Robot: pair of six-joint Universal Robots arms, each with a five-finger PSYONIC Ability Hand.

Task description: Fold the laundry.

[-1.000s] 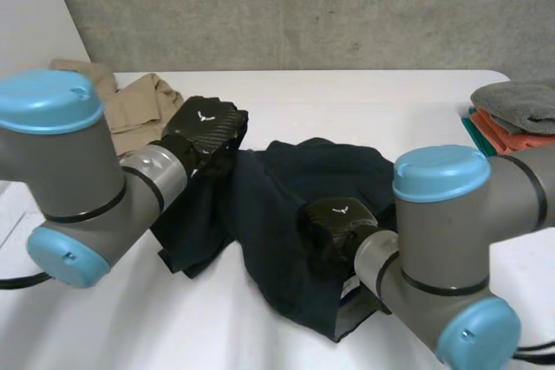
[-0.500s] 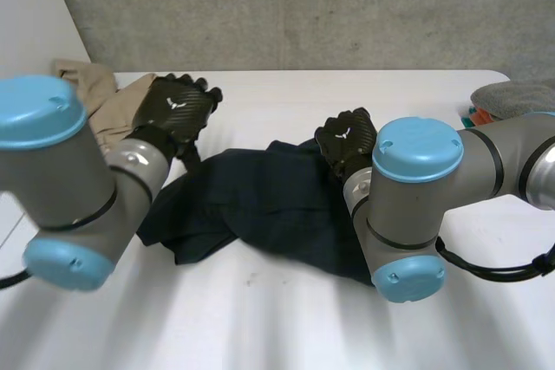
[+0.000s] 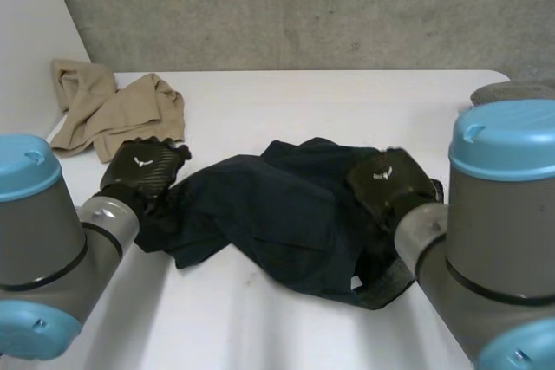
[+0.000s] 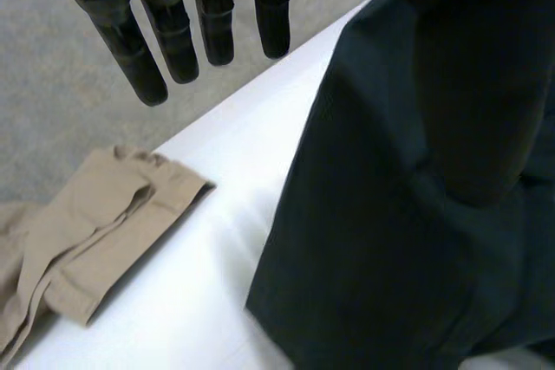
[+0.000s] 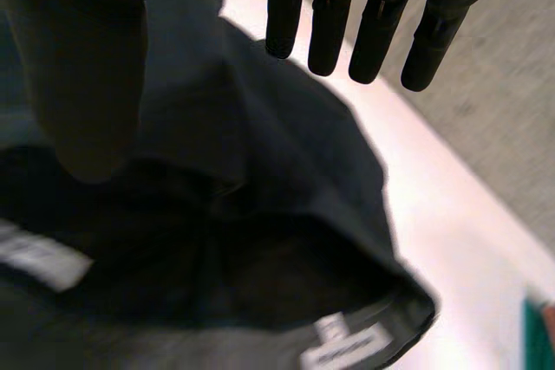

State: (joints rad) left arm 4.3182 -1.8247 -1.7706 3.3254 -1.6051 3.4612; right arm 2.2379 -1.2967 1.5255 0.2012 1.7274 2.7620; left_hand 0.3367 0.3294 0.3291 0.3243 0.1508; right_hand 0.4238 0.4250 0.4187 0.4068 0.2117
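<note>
A garment (image 3: 277, 214) stretches from beside the left hand (image 3: 143, 171) to under the right hand (image 3: 390, 184). A second garment (image 3: 121, 114) lies beyond the left hand.

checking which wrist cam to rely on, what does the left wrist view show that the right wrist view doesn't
Left wrist view, not the right: a crumpled tan cloth lying on the white table, apart from the dark navy fabric garment, and the left hand with straight fingers. Right wrist view, not the left: white sewn-in labels at the garment's open edge, and the right hand with straight fingers. Both: the navy garment on the white table.
</note>
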